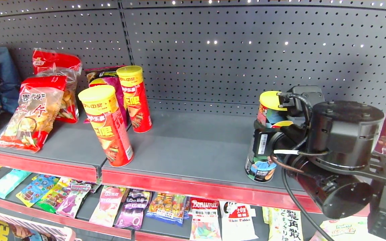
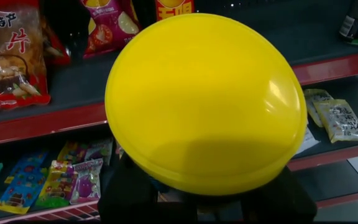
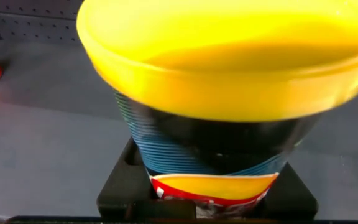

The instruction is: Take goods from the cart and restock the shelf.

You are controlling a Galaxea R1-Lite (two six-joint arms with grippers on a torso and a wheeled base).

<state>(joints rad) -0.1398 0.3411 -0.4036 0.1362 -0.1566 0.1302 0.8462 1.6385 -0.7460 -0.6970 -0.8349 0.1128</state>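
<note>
Gripping the can (image 1: 261,164) mid-body with the right claw (image 1: 273,134), clenched on it from the aisle side. Standing at the shelf (image 1: 196,150) front lip, long axis near vertical, slightly tilted (base contact hard to confirm). Well apart from the red tubes (image 1: 107,127) to the left. Likely next: settle straight down, release, back out. Bearing a second can (image 2: 204,99) over the left claw (image 2: 229,205), farther out; most likely gripped.
</note>
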